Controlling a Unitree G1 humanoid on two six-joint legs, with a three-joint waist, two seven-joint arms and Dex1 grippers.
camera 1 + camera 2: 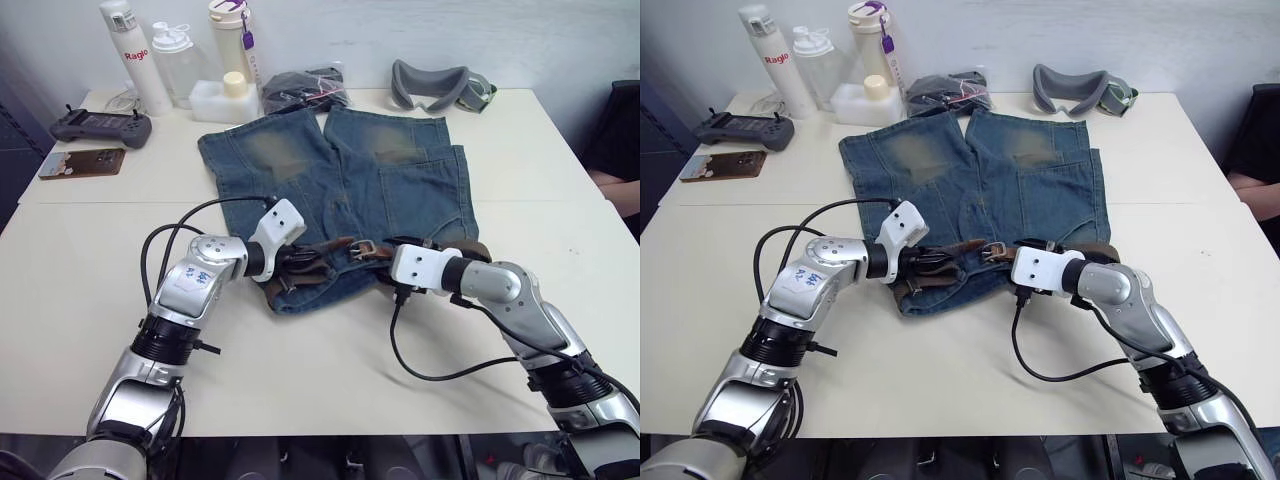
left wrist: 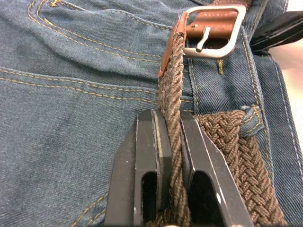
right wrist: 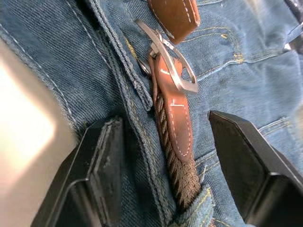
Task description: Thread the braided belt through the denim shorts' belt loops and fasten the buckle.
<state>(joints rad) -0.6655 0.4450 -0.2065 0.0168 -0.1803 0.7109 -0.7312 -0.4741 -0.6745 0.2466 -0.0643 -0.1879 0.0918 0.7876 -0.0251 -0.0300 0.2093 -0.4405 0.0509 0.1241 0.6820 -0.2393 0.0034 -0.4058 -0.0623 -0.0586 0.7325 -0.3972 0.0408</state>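
Pinching the braided belt (image 2: 171,142) edge-on between closed fingers, the left gripper (image 1: 290,262) keeps the strap taut toward the buckle (image 2: 215,32). Opposite it, the right gripper (image 3: 165,165) stands partly open, straddling the leather end without touching it, probably poised to take it for fastening. The belt's long axis runs along the waistband of the denim shorts (image 1: 300,160), spread on the table (image 1: 520,150), one stretch passing under a belt loop (image 2: 248,118).

Braided belt (image 2: 173,123) across denim shorts (image 1: 300,160)
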